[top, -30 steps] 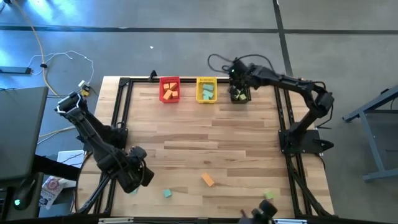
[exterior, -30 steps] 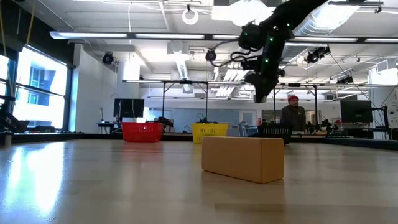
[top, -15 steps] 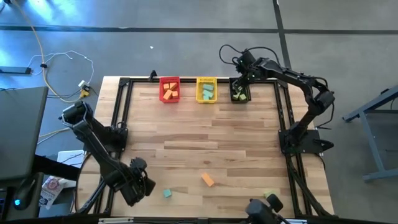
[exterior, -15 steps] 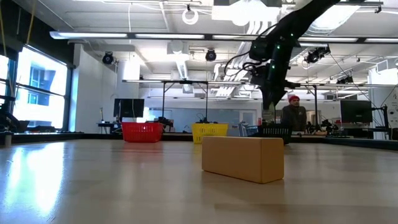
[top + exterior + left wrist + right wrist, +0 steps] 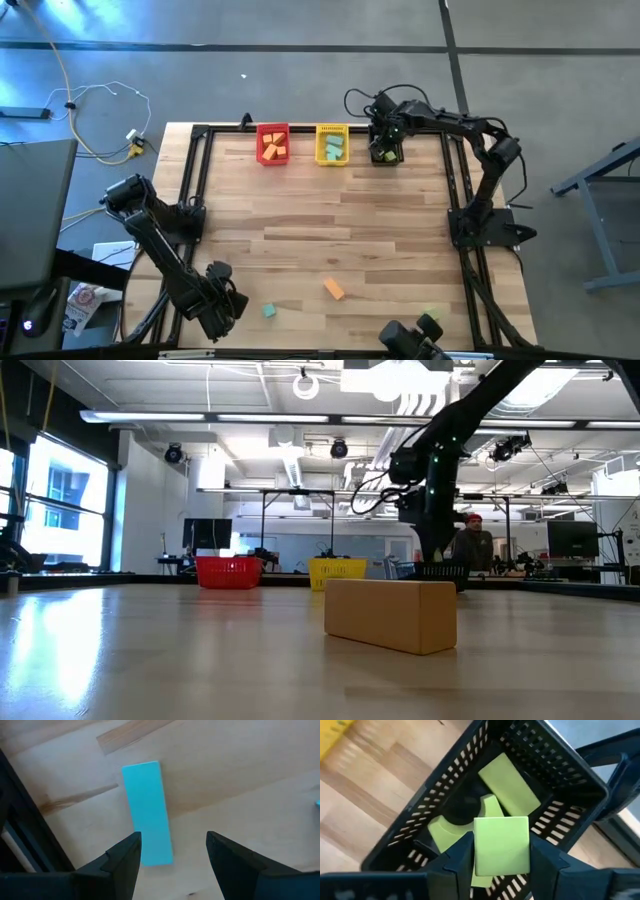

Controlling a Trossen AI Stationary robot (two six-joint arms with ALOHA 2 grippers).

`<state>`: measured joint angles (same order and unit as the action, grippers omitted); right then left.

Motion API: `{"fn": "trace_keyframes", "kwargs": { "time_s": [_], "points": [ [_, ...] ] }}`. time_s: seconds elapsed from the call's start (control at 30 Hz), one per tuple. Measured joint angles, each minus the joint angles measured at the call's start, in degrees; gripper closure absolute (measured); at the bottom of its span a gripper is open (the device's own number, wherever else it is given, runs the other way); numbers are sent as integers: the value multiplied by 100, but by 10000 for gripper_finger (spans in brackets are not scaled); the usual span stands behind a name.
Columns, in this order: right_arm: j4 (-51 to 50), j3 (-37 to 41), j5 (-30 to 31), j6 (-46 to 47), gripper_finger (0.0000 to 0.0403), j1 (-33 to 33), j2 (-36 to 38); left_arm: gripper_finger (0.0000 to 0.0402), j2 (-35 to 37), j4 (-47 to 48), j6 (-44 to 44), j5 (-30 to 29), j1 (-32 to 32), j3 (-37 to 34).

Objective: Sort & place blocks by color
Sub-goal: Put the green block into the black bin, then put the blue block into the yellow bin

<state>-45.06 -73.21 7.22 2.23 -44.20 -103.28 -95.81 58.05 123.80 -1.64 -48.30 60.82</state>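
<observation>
Matte green cube sits gripped between the right gripper jaws above the slotted black bin; the left gripper jaws gape over a smooth teal bar.

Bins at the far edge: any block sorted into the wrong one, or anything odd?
Nothing stands out. Red bin holds orange blocks, yellow bin teal ones, black bin light green ones. Right tool holds a green cube over the black bin.
</observation>
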Motion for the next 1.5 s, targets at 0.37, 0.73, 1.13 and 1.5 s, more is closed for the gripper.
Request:
{"fn": "trace_keyframes", "kwargs": {
  "time_s": [0.37,0.73,1.13,1.5],
  "points": [
    [52,0,715,-119,205,274,-13,193,-417,45,56,353,-13,0],
    [-14,0,621,36,202,316,252,193,-518,39,106,446,-11,0],
    [-13,0,627,36,202,727,1222,193,-851,26,172,474,-2,0],
    [-16,0,628,34,202,1421,2241,193,-1023,-129,229,589,2,15]
  ]
}}
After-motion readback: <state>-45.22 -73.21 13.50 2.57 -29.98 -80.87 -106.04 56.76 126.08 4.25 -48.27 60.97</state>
